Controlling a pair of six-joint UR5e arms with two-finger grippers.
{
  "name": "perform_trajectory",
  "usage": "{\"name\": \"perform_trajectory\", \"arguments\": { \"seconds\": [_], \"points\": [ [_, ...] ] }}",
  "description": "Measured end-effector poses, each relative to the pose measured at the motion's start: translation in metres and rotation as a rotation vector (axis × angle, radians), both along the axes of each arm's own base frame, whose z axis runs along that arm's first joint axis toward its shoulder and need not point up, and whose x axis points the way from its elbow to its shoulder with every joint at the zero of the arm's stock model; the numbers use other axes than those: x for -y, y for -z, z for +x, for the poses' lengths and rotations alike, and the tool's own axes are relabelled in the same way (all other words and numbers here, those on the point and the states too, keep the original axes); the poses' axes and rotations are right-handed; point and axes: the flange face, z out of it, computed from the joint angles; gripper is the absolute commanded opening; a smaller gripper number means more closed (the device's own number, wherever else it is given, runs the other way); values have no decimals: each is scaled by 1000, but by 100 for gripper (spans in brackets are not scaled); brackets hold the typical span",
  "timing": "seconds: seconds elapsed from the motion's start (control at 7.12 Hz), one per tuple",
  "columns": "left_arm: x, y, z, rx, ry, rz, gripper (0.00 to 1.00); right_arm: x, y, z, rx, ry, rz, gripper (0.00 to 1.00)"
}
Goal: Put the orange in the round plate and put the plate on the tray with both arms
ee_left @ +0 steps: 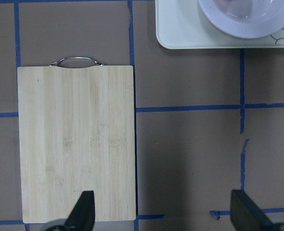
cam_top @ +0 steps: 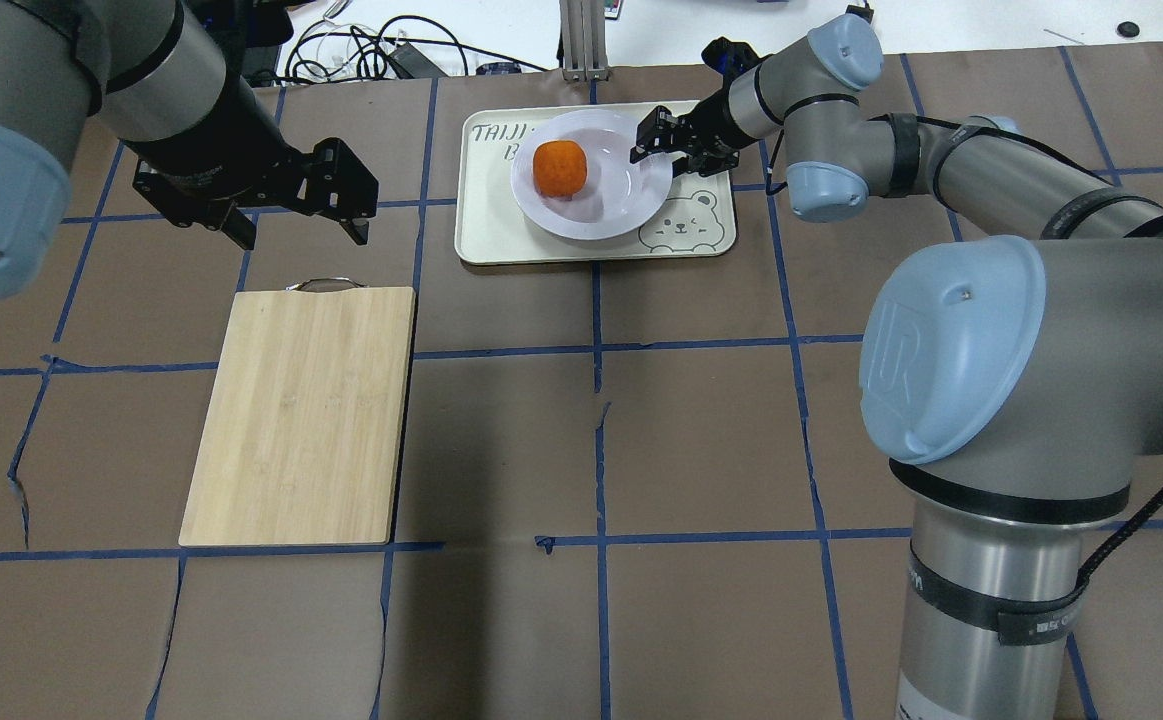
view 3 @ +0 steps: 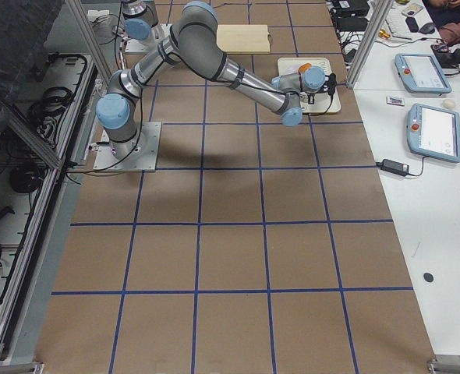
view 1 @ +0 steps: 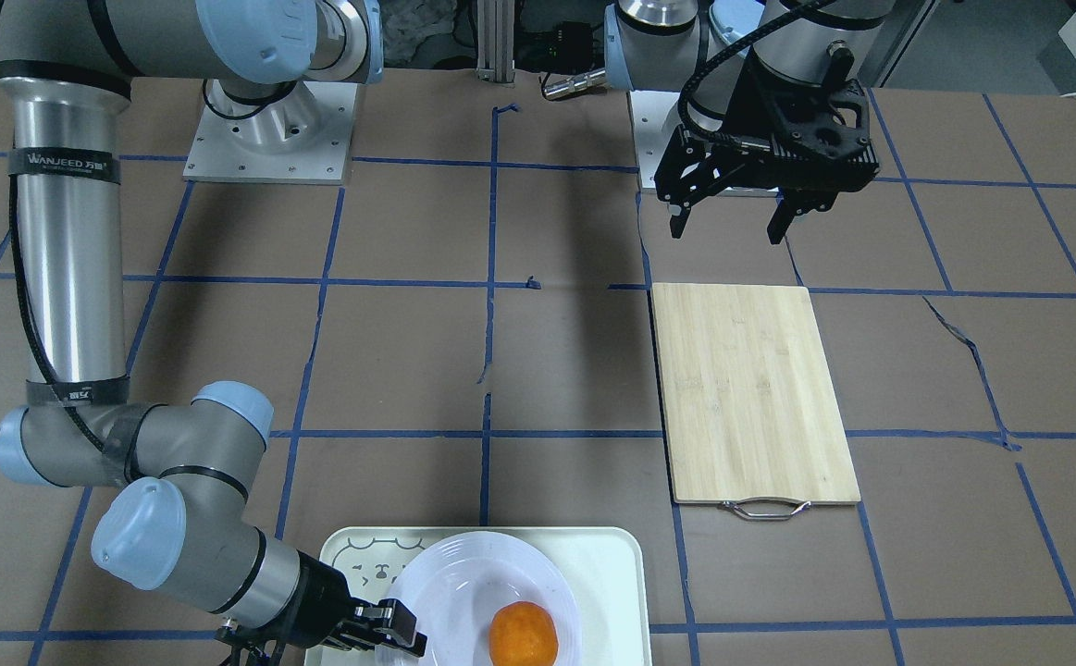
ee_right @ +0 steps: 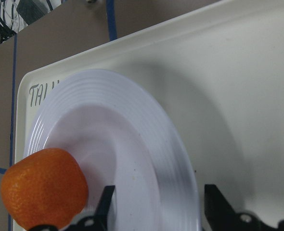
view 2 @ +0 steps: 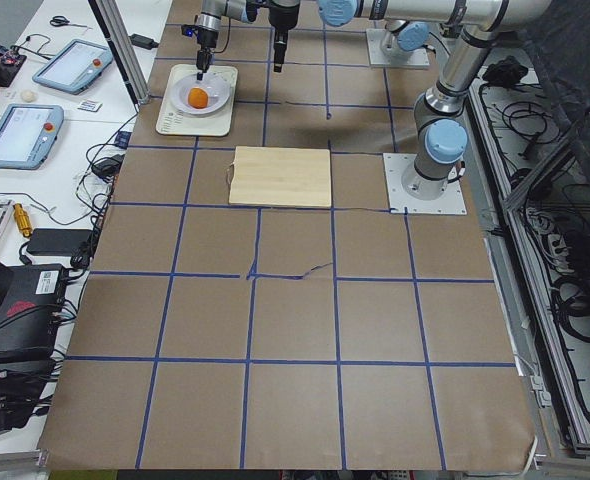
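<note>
The orange (view 1: 523, 634) (cam_top: 559, 168) lies in the sunken centre of the round plate (cam_top: 601, 215) (ee_right: 132, 125). The plate rests on the cream tray (cam_top: 481, 235) (ee_right: 257, 72) at the far side of the table. My right gripper (cam_top: 656, 150) (ee_right: 159, 204) is open and straddles the plate's rim, one finger over the plate's inside and the other over the tray. The orange is just left of the inner finger in the right wrist view. My left gripper (cam_top: 303, 238) (ee_left: 163, 211) hangs open and empty above the table, near the cutting board.
A bamboo cutting board (cam_top: 306, 410) (ee_left: 74, 139) with a metal handle (cam_top: 321, 285) lies on the robot's left side, short of the tray. Brown paper with blue tape lines covers the table. Side benches in the exterior left and right views hold tablets and cables.
</note>
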Motion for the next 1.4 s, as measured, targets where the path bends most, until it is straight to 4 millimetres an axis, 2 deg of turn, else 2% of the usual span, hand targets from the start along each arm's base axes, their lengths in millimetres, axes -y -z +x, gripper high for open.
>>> {"name": "perform_trajectory", "arguments": {
  "seconds": [0.28, 0.42, 0.7, 0.98, 1.26, 1.4],
  "points": [
    [0, 0, 0, 0, 0, 0, 100, 0, -27, -17, -100, 16, -33, 100],
    [0, 0, 0, 0, 0, 1, 100, -5, -51, -26, -176, 17, -15, 100],
    [0, 0, 0, 0, 0, 0, 100, -31, -106, -40, -324, 23, 96, 100],
    [0, 0, 0, -1, 0, 0, 100, -73, -168, -53, -457, 23, 225, 100],
    [0, 0, 0, 0, 0, 0, 100, -126, -232, -60, -535, 17, 307, 100],
    [0, 0, 0, 0, 0, 0, 100, -152, -257, -66, -582, 15, 341, 100]
  ]
}}
